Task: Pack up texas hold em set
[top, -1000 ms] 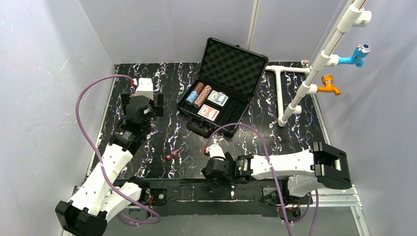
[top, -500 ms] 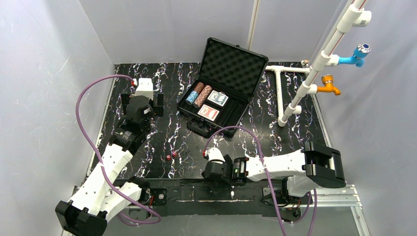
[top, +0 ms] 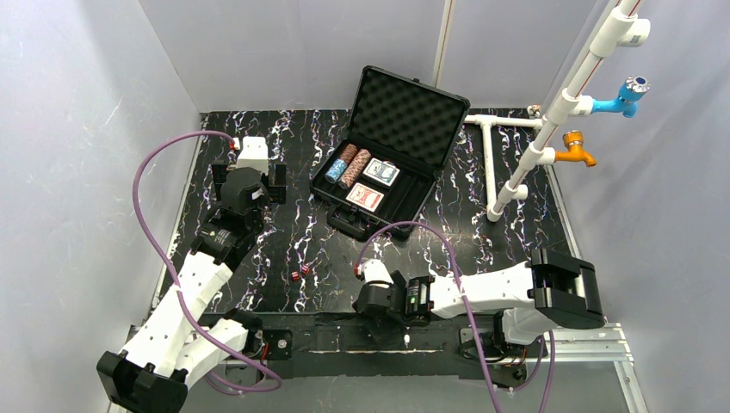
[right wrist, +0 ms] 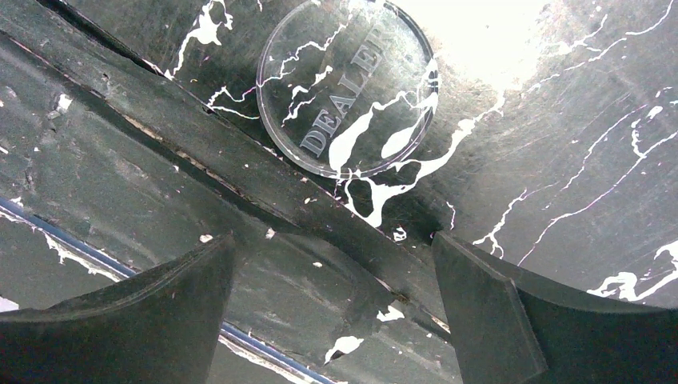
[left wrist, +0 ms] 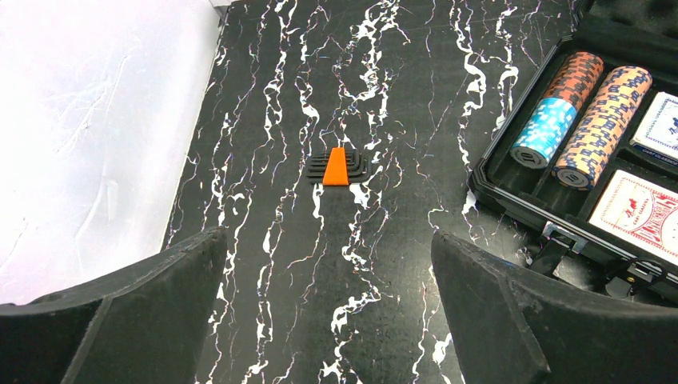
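Note:
The black foam-lined case [top: 405, 116] lies open at the back middle of the table. It holds red, blue and brown chip stacks [top: 349, 166], a blue card deck [top: 381, 172] and a red card deck [top: 365, 198]. Small red dice [top: 299, 273] lie on the table in front of it. My left gripper [top: 250, 172] is open and empty, left of the case; its view shows the chips [left wrist: 584, 120] and the case rim [left wrist: 512, 192]. My right gripper [top: 366, 301] is open and empty at the near edge, just short of a clear "DEALER" disc [right wrist: 349, 88].
A white pipe frame [top: 516, 163] with a blue tap [top: 627, 95] and an orange tap [top: 575, 148] stands at the right. A small orange and black tool [left wrist: 337, 166] lies ahead of my left gripper. White walls enclose the table. A scuffed black strip [right wrist: 160, 184] runs along the near edge.
My right arm has shifted a little to the left and nearer the table's front edge. The left arm and the case have not moved.

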`<control>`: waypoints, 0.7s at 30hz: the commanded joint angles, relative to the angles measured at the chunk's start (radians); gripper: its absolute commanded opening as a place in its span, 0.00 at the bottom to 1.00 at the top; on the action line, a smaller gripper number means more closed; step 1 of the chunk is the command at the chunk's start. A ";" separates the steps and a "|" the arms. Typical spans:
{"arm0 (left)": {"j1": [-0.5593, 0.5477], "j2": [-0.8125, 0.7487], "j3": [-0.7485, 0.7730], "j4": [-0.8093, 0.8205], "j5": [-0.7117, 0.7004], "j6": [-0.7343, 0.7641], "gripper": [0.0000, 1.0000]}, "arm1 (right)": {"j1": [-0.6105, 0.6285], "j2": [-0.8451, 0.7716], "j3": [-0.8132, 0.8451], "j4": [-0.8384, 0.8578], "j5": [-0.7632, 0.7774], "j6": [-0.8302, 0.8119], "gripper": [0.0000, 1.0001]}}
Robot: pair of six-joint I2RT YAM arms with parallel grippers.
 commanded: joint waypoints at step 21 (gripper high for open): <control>-0.004 -0.026 0.023 -0.002 -0.015 0.003 0.99 | -0.058 0.118 0.127 0.057 0.138 -0.063 0.91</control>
